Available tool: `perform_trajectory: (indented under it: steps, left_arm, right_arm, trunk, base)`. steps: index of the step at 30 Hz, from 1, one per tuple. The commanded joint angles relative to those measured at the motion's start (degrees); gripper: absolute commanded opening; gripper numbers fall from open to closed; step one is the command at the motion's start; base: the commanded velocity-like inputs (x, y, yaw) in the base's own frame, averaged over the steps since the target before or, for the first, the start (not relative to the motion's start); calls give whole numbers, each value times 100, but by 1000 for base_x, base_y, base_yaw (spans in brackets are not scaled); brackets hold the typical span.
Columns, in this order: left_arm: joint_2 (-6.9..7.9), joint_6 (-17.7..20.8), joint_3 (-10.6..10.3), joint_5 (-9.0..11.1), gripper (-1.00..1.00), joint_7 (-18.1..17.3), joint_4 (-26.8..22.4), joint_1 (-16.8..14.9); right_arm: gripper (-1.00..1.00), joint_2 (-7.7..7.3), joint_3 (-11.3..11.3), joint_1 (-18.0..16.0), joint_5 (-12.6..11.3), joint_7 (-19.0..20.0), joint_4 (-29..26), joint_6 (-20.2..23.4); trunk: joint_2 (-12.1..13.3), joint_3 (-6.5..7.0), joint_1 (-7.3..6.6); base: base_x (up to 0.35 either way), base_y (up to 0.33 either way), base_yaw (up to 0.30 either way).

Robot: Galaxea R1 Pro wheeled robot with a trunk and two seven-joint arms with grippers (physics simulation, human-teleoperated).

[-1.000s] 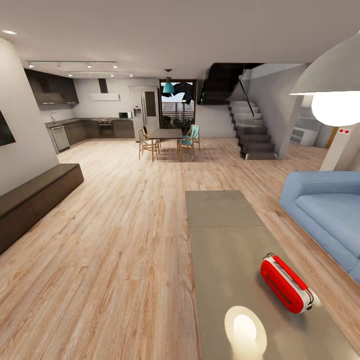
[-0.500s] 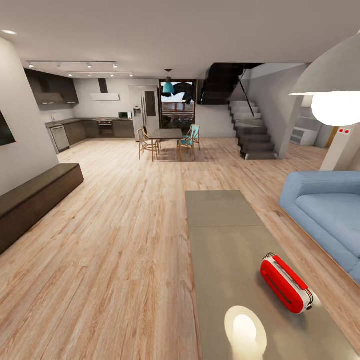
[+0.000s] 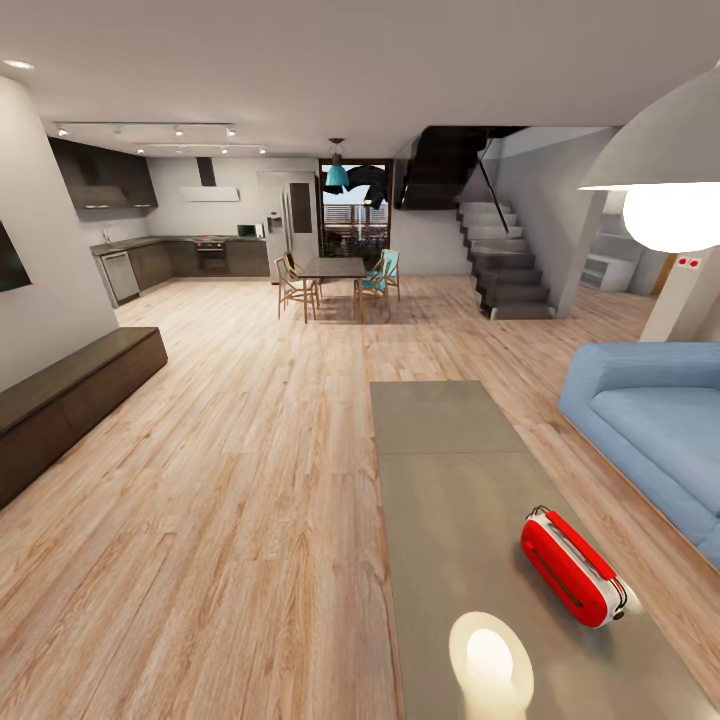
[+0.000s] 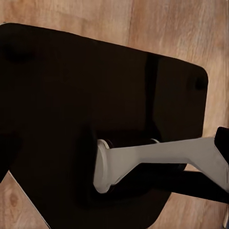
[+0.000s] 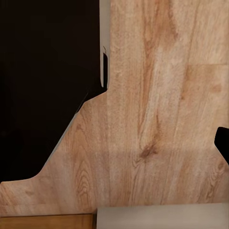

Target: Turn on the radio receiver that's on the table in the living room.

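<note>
Head view: radio receiver (image 3: 572, 567) lies on table (image 3: 450, 470), near right edge; tool states unclear, cannot tell

Table (image 3: 440, 450): grey slab, standing on wood floor (image 3: 250, 480), bearing red radio receiver (image 3: 572, 566) lying near right edge.

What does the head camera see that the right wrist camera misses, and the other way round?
The head view takes in the living room: the red radio receiver lying on the grey table, a blue sofa, a dark bench and the kitchen far behind. The right wrist view looks down close at a black shape over the floor. Both show the light wood plank floor.
</note>
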Motion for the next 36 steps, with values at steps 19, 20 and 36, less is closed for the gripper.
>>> perform_trajectory:
  steps: [19,20,36]
  left_arm:
    - [-4,0,0,-17,100,0,531,0]
    - [-4,0,0,-17,100,0,532,0]
    - [-4,0,0,-17,100,0,532,0]
  right_arm:
    - [100,0,0,1,0,0,0,0]
    - [100,0,0,1,0,0,0,0]
    - [100,0,0,1,0,0,0,0]
  trunk:
    - [0,0,0]
    - [0,0,0]
    - [0,0,0]
  base:
    - [0,0,0]
    - [0,0,0]
    - [0,0,0]
